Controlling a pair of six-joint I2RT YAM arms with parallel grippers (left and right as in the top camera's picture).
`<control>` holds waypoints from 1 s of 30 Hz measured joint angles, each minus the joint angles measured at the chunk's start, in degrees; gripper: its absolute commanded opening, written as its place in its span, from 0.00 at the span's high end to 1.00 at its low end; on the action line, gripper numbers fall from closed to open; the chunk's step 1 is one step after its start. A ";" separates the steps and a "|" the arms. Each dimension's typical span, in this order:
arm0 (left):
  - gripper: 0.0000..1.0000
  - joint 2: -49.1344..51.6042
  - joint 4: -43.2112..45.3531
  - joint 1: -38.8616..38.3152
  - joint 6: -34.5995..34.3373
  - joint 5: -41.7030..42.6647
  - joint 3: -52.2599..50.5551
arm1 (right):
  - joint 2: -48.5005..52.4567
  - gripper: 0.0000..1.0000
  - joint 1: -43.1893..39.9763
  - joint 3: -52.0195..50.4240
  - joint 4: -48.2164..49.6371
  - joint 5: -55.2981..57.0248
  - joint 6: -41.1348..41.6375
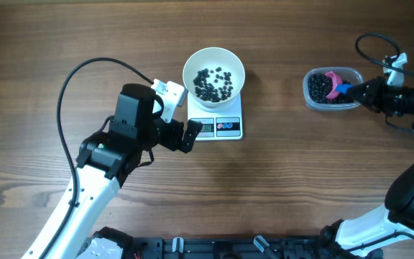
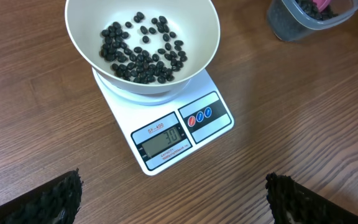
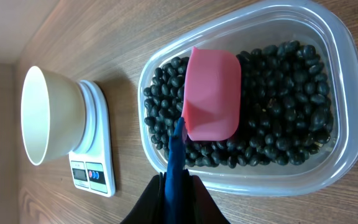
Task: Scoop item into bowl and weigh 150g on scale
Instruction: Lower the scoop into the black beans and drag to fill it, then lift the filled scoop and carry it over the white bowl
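Pink scoop rests on the black beans straight ahead of the right gripper, clamped on its blue handle, long axis in line with the fingers; the white bowl on the scale lies well to their left, just ahead of the wide-open, empty left gripper.

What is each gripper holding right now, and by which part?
The right gripper is shut on the blue handle of the pink scoop. The left gripper is open and holds nothing.
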 measured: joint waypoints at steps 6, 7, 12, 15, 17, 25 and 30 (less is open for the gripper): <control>0.00 0.00 0.00 0.02 0.00 0.00 0.00 | 0.00 0.96 0.00 -0.11 2.14 -1.09 3.26; 0.00 0.00 0.00 0.02 0.00 0.00 0.00 | 0.00 0.96 0.00 -0.11 2.14 -1.40 3.48; 0.00 0.00 0.00 0.02 0.00 0.00 0.00 | 0.00 0.96 -0.17 -0.26 2.10 -1.84 4.11; 0.00 0.00 0.00 0.02 0.00 0.00 0.00 | 0.00 0.96 -1.07 -0.28 1.53 -3.48 4.31; 0.00 0.00 0.00 0.00 0.00 0.00 0.00 | 0.00 0.96 -2.23 -0.31 1.09 -5.27 4.31; 0.00 0.00 0.00 0.00 0.00 0.00 0.00 | 0.00 0.96 -4.31 -0.33 -0.48 -7.48 4.33; 0.00 0.00 0.00 0.00 0.00 0.00 0.00 | 0.00 0.96 -5.49 -0.33 -2.03 -7.85 4.35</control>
